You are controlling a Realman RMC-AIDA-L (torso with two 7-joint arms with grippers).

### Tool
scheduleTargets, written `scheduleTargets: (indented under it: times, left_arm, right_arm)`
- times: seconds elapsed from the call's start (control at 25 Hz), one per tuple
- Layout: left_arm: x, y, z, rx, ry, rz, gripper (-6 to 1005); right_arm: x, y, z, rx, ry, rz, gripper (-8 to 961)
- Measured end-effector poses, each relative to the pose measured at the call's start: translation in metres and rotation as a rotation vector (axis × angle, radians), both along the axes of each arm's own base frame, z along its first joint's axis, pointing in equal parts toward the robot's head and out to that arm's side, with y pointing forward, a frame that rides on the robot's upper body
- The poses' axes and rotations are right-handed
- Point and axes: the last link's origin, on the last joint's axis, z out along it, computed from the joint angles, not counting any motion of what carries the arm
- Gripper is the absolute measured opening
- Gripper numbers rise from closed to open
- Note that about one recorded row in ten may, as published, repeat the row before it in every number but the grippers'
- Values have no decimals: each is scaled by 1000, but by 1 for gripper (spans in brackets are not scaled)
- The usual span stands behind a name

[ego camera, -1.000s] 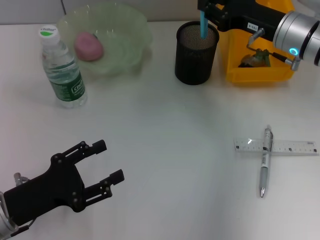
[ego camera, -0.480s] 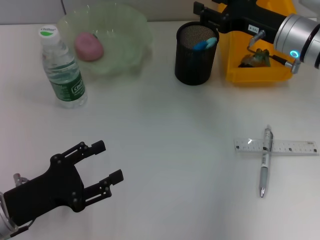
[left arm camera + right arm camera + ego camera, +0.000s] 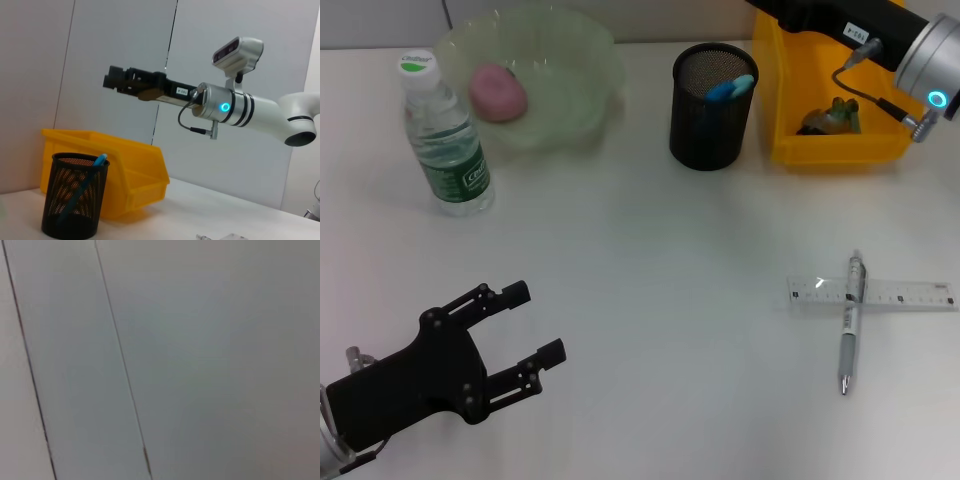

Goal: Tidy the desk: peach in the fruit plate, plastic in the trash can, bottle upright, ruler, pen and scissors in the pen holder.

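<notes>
The pink peach [image 3: 498,92] lies in the green glass fruit plate [image 3: 582,45]. Beside it the bottle [image 3: 444,135] stands upright. A blue scissors handle [image 3: 730,88] leans inside the black mesh pen holder [image 3: 712,125], also seen from the left wrist [image 3: 75,205]. Crumpled plastic [image 3: 830,117] sits in the yellow trash can [image 3: 790,120]. The pen [image 3: 850,325] lies across the clear ruler [image 3: 900,296] at the right. My right arm [image 3: 840,20] reaches over the can; its gripper [image 3: 114,81] hangs high above the holder, holding nothing. My left gripper [image 3: 540,320] rests open at the front left.
The table's far edge runs behind the fruit plate, the pen holder and the trash can. The white tabletop [image 3: 660,260] stretches between my left gripper and the ruler.
The blue scissors, held upright over the pen holder a second ago, have dropped in and lean on its rim. My right arm has pulled up and away to the right. The left arm is still.
</notes>
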Motion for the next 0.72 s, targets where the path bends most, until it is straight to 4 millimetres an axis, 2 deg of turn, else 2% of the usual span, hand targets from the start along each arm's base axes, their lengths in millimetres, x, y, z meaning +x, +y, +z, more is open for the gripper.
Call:
scheduleTargets:
  times: [0.28, 0.48, 0.72]
  left_arm:
    - [1, 2, 0, 0, 0, -7, 785]
    - [1, 4, -1, -14, 21, -21, 786]
    - [-2, 9, 1, -25, 58, -20, 786]
  right_arm:
    - [-11, -15, 21, -49, 29, 127, 614]
    - [-22, -33, 37, -265, -66, 200, 613]
    - [-25, -50, 46, -462, -161, 203, 617]
